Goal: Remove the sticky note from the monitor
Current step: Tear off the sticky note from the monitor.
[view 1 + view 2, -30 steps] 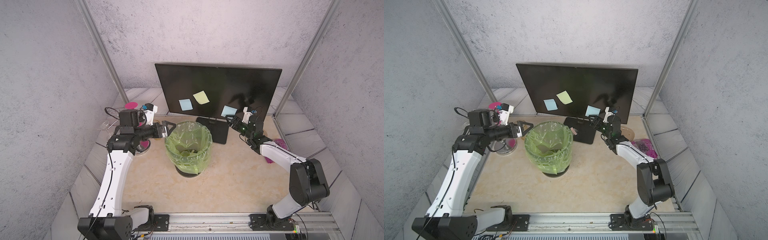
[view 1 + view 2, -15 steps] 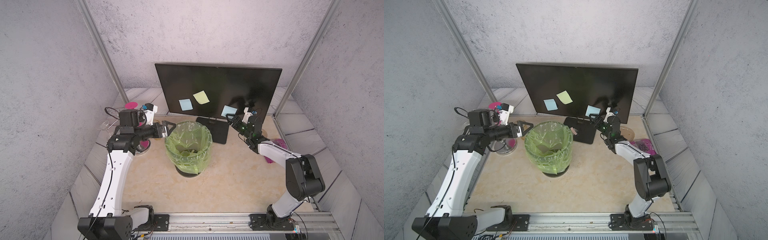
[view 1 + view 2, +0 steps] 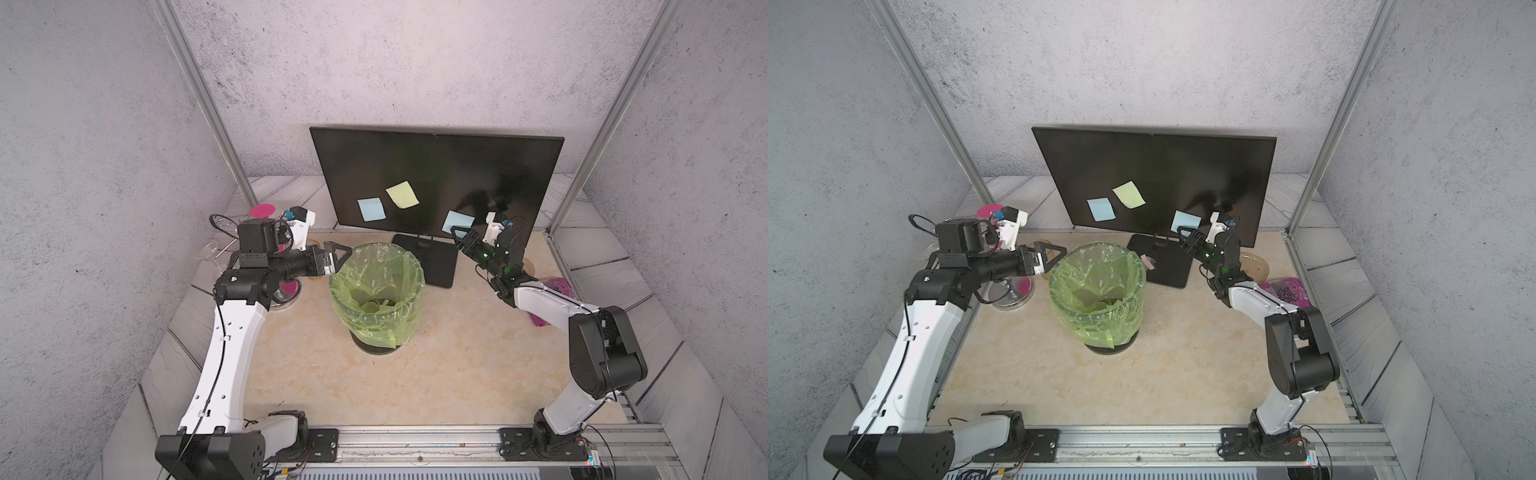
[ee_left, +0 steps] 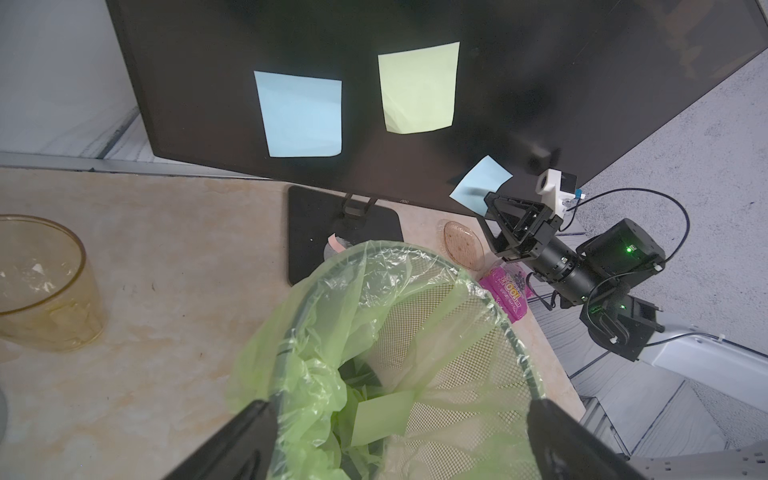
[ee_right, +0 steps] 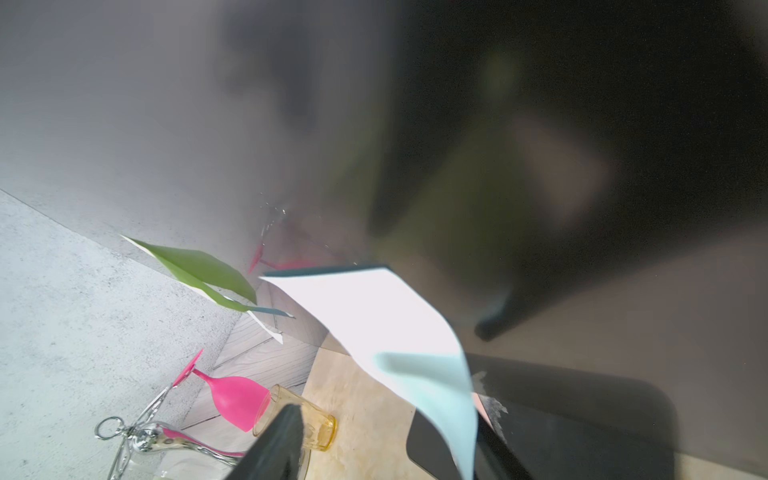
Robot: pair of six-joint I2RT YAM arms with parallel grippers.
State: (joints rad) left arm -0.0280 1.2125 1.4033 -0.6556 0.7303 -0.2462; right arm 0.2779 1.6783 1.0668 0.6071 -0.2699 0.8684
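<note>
The black monitor [image 3: 436,162] [image 3: 1154,166] stands at the back on its flat base. Three sticky notes hang on it: a blue one [image 3: 371,208], a yellow-green one [image 3: 402,194], and a blue sticky note [image 3: 456,220] [image 4: 480,183] low on the right. That note's lower edge curls off the screen. My right gripper [image 3: 462,236] [image 5: 384,415] is open around that edge; the paper [image 5: 395,332] lies against one finger with a gap to the other. My left gripper [image 3: 343,254] [image 4: 401,403] hangs wide open and holds nothing, over the bin's near-left rim.
A mesh bin with a green liner [image 3: 399,259] stands mid-table in front of the monitor's base, with discarded notes inside. A pink wine glass [image 5: 232,395], a yellow tumbler [image 4: 41,282] and a chrome stand sit back left. An amber dish [image 4: 461,245] and a pink packet [image 4: 507,291] lie right.
The right gripper's jaws have narrowed around the lower blue note's free edge, and the right elbow has shifted slightly. The left arm has stayed still.
</note>
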